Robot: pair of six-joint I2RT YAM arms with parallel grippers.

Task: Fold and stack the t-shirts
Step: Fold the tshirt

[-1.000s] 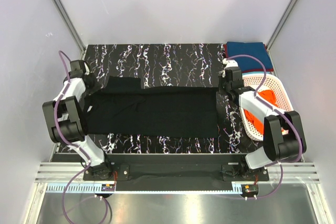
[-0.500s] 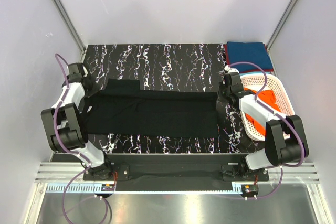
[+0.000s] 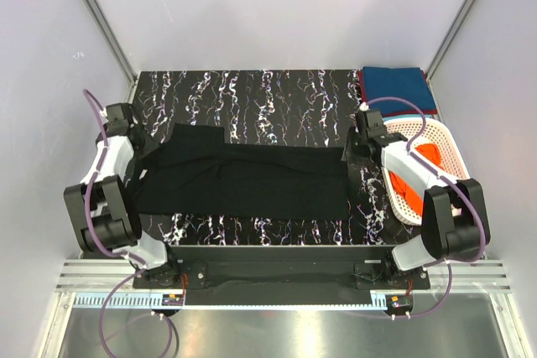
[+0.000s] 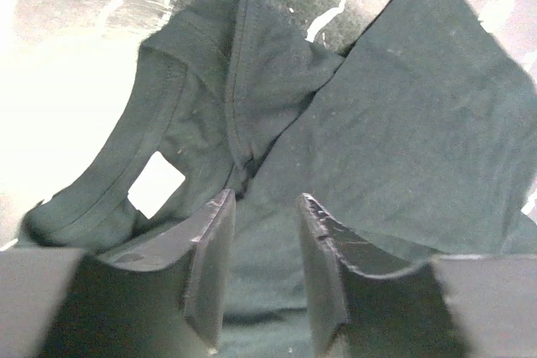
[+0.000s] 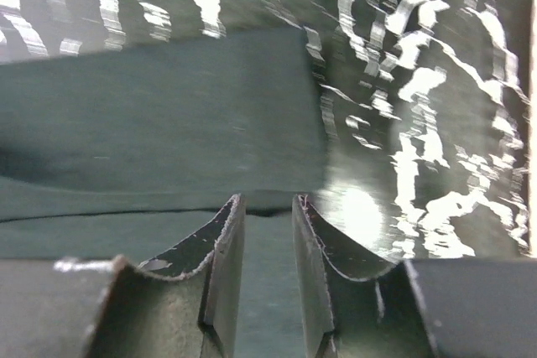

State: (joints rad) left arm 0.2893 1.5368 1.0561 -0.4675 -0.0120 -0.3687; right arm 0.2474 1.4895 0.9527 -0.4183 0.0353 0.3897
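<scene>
A black t-shirt (image 3: 252,178) lies folded into a long band across the marbled table (image 3: 268,94). My left gripper (image 3: 134,136) hovers over its collar end. In the left wrist view the gripper (image 4: 264,200) is open, with the black t-shirt (image 4: 403,123) and its white label (image 4: 155,184) lying below. My right gripper (image 3: 357,144) is at the shirt's hem end. In the right wrist view it (image 5: 267,199) is open over the black t-shirt (image 5: 168,98), gripping nothing. A folded teal-blue t-shirt (image 3: 398,90) lies on a dark red one (image 3: 362,80) at the back right. An orange t-shirt (image 3: 428,157) sits in the basket.
A white lattice basket (image 3: 445,136) stands at the table's right edge, close behind the right arm. Metal frame posts and pale walls close in the left, right and back sides. The arm bases sit on the near rail.
Both grippers have gone from shut to open and let go of the black t-shirt's ends. The shirt's far edge now lies settled on the table.
</scene>
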